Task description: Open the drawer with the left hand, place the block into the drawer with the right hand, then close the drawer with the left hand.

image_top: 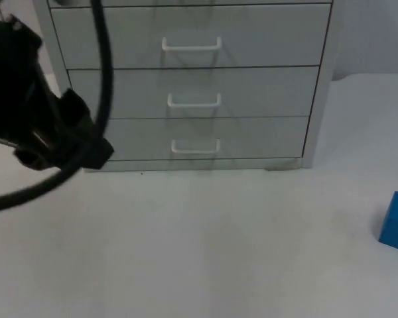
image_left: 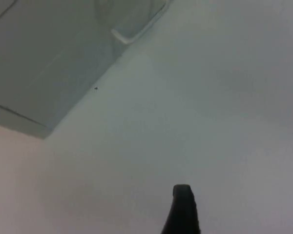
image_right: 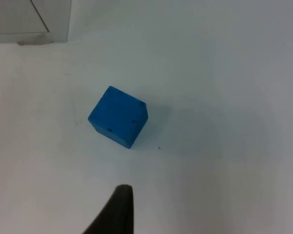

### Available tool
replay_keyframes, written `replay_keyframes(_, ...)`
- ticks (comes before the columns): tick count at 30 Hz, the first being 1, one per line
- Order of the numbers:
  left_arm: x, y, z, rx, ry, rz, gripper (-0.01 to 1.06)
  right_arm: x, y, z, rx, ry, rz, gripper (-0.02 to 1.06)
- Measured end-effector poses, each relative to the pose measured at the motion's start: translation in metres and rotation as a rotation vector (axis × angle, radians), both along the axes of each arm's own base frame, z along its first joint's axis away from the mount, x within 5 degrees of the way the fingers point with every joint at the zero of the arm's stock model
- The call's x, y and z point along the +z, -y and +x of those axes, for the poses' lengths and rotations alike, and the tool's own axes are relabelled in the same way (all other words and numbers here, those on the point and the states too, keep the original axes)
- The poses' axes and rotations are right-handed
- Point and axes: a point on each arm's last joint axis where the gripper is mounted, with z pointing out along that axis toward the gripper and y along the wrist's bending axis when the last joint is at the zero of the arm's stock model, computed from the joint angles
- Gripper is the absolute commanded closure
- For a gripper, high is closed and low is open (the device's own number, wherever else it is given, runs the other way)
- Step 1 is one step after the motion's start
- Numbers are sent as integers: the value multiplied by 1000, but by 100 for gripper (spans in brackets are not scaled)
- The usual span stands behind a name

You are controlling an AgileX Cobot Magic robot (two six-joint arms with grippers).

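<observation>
While the drawer unit [image_top: 186, 79] stands shut at the back of the white table [image_top: 199, 252], all three handles flush, I see the left arm [image_top: 40, 119] by the unit's lower left corner. My left gripper [image_left: 182, 209] hangs over bare table well to the left of the bottom drawer's handle [image_left: 132, 34] — whether it is released or clenched I cannot tell. The blue block [image_right: 118, 116] sits well out from the unit's right corner, with the right gripper [image_right: 118, 209] above it — its state, too, I cannot tell.
</observation>
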Motion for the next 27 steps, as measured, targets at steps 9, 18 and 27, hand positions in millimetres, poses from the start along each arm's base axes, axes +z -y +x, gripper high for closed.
replay_keyframes(9,-44,48,39,-159,115,377,41,-4,0,6,-1,-36,0,-1)
replay_keyframes(18,-85,65,66,-344,251,508,41,-4,0,6,-1,-36,0,-1)
replay_keyframes(27,-110,84,91,-383,291,541,41,-4,0,7,-1,-27,1,-1)
